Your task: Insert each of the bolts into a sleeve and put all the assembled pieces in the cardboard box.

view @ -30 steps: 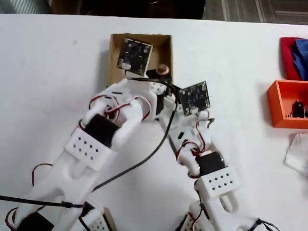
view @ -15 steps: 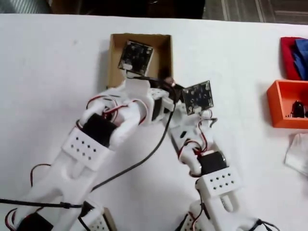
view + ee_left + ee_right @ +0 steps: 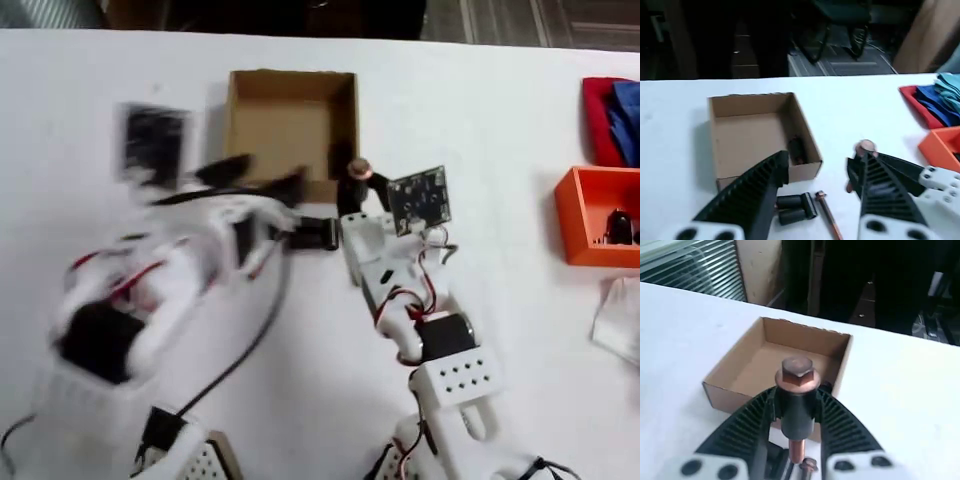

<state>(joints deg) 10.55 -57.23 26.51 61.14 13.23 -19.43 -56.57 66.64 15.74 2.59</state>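
My right gripper (image 3: 797, 398) is shut on a black sleeve with a copper bolt (image 3: 797, 374) through it, upright, just outside the near right corner of the cardboard box (image 3: 790, 352). In the high view that piece (image 3: 358, 170) is beside the box (image 3: 285, 130). A dark piece (image 3: 796, 148) lies in the box's near right corner. My left gripper (image 3: 821, 162) is open and holds nothing, in front of the box (image 3: 752, 132). Two loose black sleeves (image 3: 795, 207) and a loose bolt (image 3: 827, 214) lie on the table under it. The left arm (image 3: 150, 280) is left of the box.
An orange bin (image 3: 600, 215) stands at the right edge of the white table, with red and blue cloth (image 3: 612, 115) behind it. A black cable (image 3: 250, 340) trails from the left arm. White paper (image 3: 620, 315) lies at the far right.
The left arm has swung off the box, leftward and toward the near side, its gripper now open outside it. The right gripper with the sleeved bolt has shifted slightly right.
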